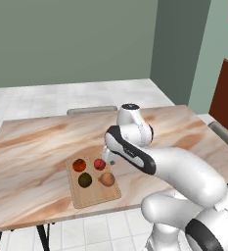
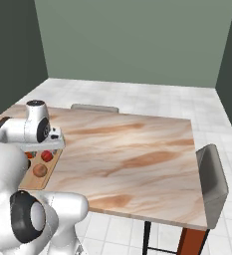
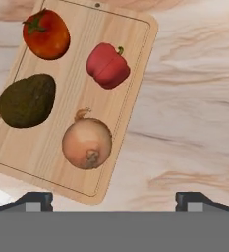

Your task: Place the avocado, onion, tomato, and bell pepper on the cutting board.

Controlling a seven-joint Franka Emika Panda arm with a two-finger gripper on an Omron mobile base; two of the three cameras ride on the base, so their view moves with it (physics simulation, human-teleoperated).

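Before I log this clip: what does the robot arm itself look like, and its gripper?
A glossy white arm of rounded, bulbous segments, with dark grey to black bands at the joints and a black stripe along the forearm. The wrist ends in a white cylindrical cap with a dark top. The gripper has two small dark grey, blocky finger tips. No cables or markings can be made out.

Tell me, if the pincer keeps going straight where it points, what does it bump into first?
Probably the cutting board near its edge, between the bell pepper and the onion; depth is unclear.

My arm bent forward, wrist pointing down, gripper (image 3: 114, 199) empty, fingers spread wide at 7 and 5 o'clock in hand view.
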